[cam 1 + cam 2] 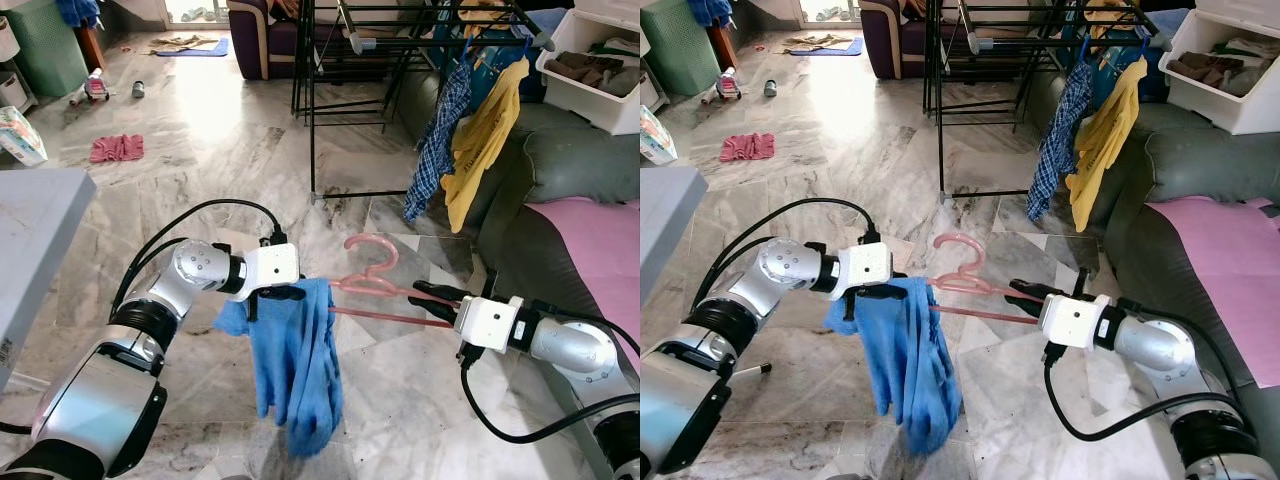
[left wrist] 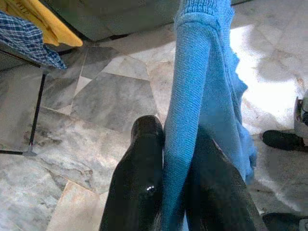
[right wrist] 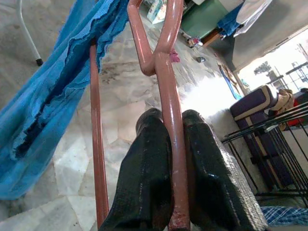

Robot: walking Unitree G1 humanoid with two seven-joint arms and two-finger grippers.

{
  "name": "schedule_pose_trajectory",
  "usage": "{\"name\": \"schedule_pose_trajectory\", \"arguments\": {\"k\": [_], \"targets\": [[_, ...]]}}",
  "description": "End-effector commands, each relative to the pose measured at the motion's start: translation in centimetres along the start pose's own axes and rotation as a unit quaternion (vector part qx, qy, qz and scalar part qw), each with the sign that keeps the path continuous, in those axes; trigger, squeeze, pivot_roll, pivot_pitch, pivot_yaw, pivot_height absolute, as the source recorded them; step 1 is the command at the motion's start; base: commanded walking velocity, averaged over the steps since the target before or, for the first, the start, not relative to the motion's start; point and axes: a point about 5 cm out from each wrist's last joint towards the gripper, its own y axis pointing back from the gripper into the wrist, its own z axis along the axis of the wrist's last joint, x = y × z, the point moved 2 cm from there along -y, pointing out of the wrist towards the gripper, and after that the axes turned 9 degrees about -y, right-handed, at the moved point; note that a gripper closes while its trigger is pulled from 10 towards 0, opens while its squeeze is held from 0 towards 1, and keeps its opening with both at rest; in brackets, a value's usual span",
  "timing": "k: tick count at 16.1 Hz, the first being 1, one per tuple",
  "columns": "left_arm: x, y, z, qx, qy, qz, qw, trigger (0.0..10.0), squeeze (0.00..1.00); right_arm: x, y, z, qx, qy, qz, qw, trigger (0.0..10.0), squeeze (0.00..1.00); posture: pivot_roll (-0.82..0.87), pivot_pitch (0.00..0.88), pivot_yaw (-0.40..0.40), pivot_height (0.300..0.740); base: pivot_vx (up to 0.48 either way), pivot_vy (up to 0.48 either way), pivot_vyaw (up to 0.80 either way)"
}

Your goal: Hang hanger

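Note:
A pink plastic hanger [image 1: 372, 283] is held level above the marble floor, its hook pointing up. My right gripper [image 1: 432, 300] is shut on the hanger's upper bar [image 3: 169, 120], coming in from the right. A blue knitted garment [image 1: 297, 365] hangs over the hanger's left end and droops toward the floor. My left gripper [image 1: 285, 293] is shut on the garment's top edge [image 2: 185, 134], right beside the hanger's left tip. Behind stands the black drying rack [image 1: 345, 60], with a plaid shirt [image 1: 436, 140] and a yellow garment [image 1: 484, 140] hanging from its right side.
A grey sofa [image 1: 560, 170] with a pink cloth [image 1: 600, 250] lies at the right, a white bin of clothes [image 1: 592, 65] on top. A grey table edge [image 1: 35, 235] is at the left. A red cloth [image 1: 117, 148] and small items lie on the far floor.

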Motion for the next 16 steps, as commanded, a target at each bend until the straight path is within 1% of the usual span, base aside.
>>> {"name": "schedule_pose_trajectory", "arguments": {"k": [1,3,4,5,8,9,10,11,12,14,15,16], "targets": [[0.0,-0.1,0.2,-0.005,0.003,-0.007,1.000,0.0,0.00,-0.6,0.0,0.4,-0.013,0.008,-0.014,1.000,10.0,0.00,0.03,0.061,-0.040,0.740,0.000,0.000,0.00],[0.1,-0.2,0.6,-0.024,0.016,-0.004,1.000,0.0,0.00,-0.4,-0.2,0.3,-0.012,0.005,-0.010,1.000,10.0,0.00,0.03,0.061,-0.041,0.740,0.000,0.000,0.00],[0.2,-0.2,0.6,-0.026,0.016,-0.002,1.000,0.0,0.00,-0.4,-0.2,0.3,-0.012,0.002,-0.009,1.000,10.0,0.40,0.03,0.062,-0.042,0.740,0.000,0.000,0.00],[0.3,-0.2,0.6,-0.027,0.014,0.010,0.999,0.0,0.00,-0.3,-0.3,0.2,-0.011,-0.010,-0.007,1.000,10.0,1.00,0.03,0.060,-0.042,0.740,0.000,0.000,0.00],[0.0,0.1,0.1,-0.028,0.029,0.013,0.999,0.0,0.00,-0.6,-0.2,0.2,-0.006,-0.008,-0.007,1.000,10.0,1.00,0.03,0.056,-0.042,0.740,0.000,0.000,0.00],[-0.1,0.3,-0.2,-0.021,0.024,0.021,0.999,0.0,0.00,-0.7,-0.1,0.0,0.002,-0.010,-0.001,1.000,10.0,1.00,0.03,0.055,-0.042,0.740,0.000,0.000,0.00],[-0.4,0.4,-0.7,-0.017,0.033,0.029,0.999,0.0,0.00,-1.2,0.3,-0.4,0.016,-0.018,-0.001,1.000,10.0,1.00,0.02,0.051,-0.044,0.740,0.000,0.000,0.00],[-0.5,0.6,-1.1,-0.015,0.046,0.041,0.998,0.0,0.00,-2.1,0.7,-0.6,0.029,-0.016,-0.014,0.999,10.0,1.00,0.02,0.050,-0.045,0.740,0.000,0.000,0.00],[-0.5,0.7,-1.3,-0.012,0.048,0.045,0.998,0.0,0.00,-2.6,0.9,-0.6,0.033,-0.013,-0.022,0.999,10.0,1.00,0.02,0.050,-0.045,0.740,0.000,0.000,0.00],[-0.4,1.2,-2.0,0.002,0.055,0.069,0.996,0.0,0.00,-5.4,1.9,-0.8,0.057,0.003,-0.079,0.995,10.0,1.00,0.02,0.043,-0.045,0.740,0.000,0.000,0.00],[-0.6,1.2,-2.2,0.006,0.054,0.067,0.996,0.0,0.00,-6.2,2.1,-0.8,0.064,0.010,-0.099,0.993,10.0,1.00,0.02,0.043,-0.045,0.740,0.000,0.000,0.00],[-0.7,1.2,-2.4,0.008,0.061,0.069,0.996,0.0,0.00,-7.7,2.6,-0.5,0.063,0.008,-0.141,0.988,10.0,1.00,0.02,0.041,-0.045,0.740,0.000,0.000,0.00]]}}
